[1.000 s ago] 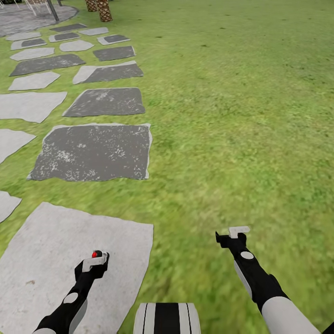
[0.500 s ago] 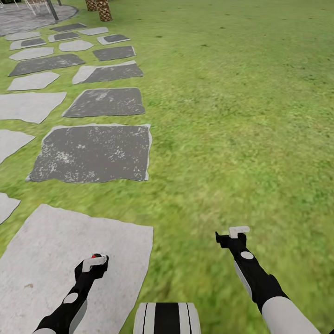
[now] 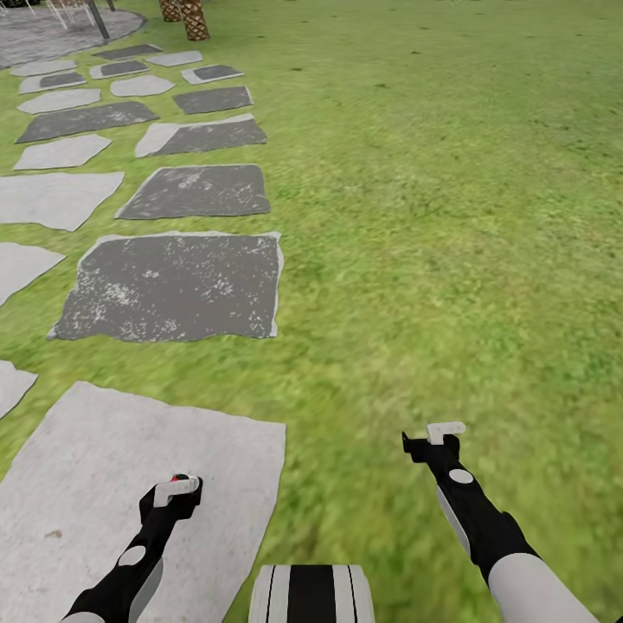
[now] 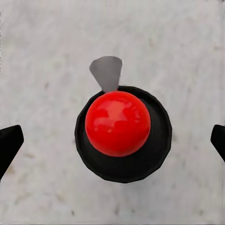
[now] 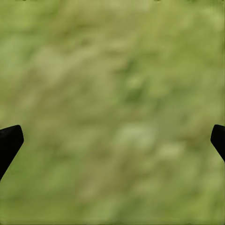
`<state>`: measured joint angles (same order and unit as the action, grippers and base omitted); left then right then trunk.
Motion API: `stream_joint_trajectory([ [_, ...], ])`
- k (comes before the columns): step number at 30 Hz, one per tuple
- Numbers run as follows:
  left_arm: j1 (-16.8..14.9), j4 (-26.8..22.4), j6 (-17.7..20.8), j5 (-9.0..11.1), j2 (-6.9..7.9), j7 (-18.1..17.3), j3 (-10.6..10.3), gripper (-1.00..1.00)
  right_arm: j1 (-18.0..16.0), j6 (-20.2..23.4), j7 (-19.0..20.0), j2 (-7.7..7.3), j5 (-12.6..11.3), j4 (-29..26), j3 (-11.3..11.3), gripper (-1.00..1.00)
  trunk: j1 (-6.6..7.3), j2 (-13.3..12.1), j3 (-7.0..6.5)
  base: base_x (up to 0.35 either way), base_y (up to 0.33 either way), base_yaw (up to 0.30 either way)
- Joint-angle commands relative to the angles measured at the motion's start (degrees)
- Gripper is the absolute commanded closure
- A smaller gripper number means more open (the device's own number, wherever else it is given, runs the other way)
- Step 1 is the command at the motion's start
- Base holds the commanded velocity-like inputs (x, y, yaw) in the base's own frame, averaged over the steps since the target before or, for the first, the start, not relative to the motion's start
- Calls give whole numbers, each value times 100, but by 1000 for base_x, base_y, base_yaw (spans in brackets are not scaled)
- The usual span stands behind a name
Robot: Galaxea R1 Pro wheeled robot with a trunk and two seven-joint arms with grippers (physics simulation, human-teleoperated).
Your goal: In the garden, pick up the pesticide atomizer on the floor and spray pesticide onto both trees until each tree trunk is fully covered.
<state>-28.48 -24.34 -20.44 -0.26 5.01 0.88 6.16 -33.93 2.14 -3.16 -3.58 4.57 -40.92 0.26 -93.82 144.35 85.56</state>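
Red-capped pesticide atomizer (image 4: 123,136) sits between the wide-spread left pincer (image 4: 112,140); right pincer (image 5: 112,140) gapes over grass (image 5: 112,93).

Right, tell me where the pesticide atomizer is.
The pesticide atomizer stands on a pale stepping stone at the head view's lower left, directly under the open left gripper.

Outdoor garden setting: wide green lawn (image 3: 450,216), a path of light and dark grey stepping stones (image 3: 177,284), and two scaly brown trunk bases (image 3: 185,17) at the far edge.
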Motion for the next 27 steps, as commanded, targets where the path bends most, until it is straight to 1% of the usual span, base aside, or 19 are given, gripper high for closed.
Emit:
stream_joint_trajectory([
  [1, 0, 0, -24, 0, 0, 0, 0, -100, 0, -1, 0, -1, 0, -1, 0, -100, 0, 0, -6, 0, 0, 0],
  [10, 0, 23, -108, 8, -7, 0, -1, -100, 0, 0, 0, -3, 0, -2, 0, -100, 0, 0, -30, 0, 0, 0],
  [11, 0, 34, -109, 8, -8, 0, -1, 100, 0, -2, 0, -3, 0, -1, 0, -100, 0, 0, -30, 0, 0, 0],
  [27, 0, 10, -109, 18, -9, 0, 19, 100, 0, -1, 0, -2, 0, 4, 0, -100, 0, 0, -30, 0, 0, 0],
])
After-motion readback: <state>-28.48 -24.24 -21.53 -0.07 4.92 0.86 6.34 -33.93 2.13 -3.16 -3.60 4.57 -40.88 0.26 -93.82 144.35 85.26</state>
